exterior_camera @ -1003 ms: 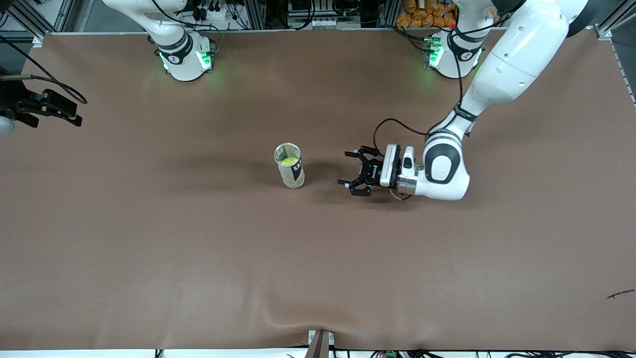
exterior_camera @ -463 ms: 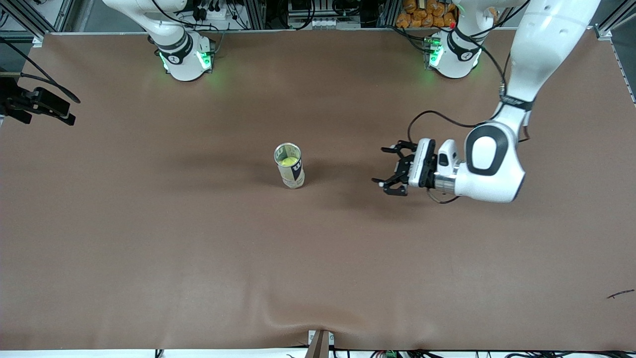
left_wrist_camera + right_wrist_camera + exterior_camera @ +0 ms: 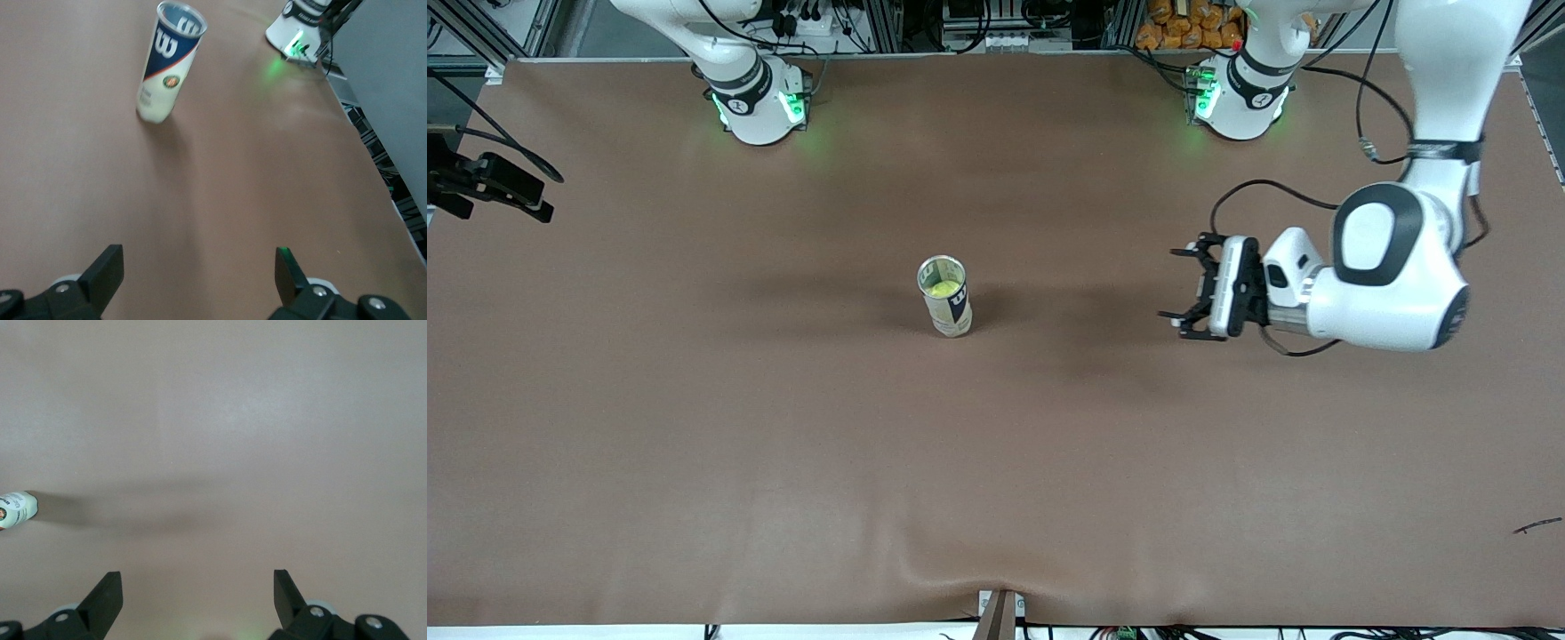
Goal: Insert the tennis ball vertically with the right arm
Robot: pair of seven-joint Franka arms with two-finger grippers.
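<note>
Tennis ball (image 3: 941, 289) sat inside upright can (image 3: 945, 298), tabletop (image 3: 694, 400) centre; insertion looked done. Left tool (image 3: 1183, 289) apart, empty, over tabletop toward left arm's end; right tool (image 3: 503, 191) apart, empty, at tabletop edge. Next: park.

A brown mat (image 3: 783, 427) covers the whole worktop, smooth but for a low ripple near the middle of the edge nearest the front camera. Soft shadows lie across its middle. Green light (image 3: 818, 142) glows on the mat at the edge farthest from the camera. Along that edge run aluminium frame rails (image 3: 889, 22), cables (image 3: 800, 18) and a heap of orange objects (image 3: 1183, 22). A small dark scrap (image 3: 1536, 526) lies near the corner at the left arm's end.
</note>
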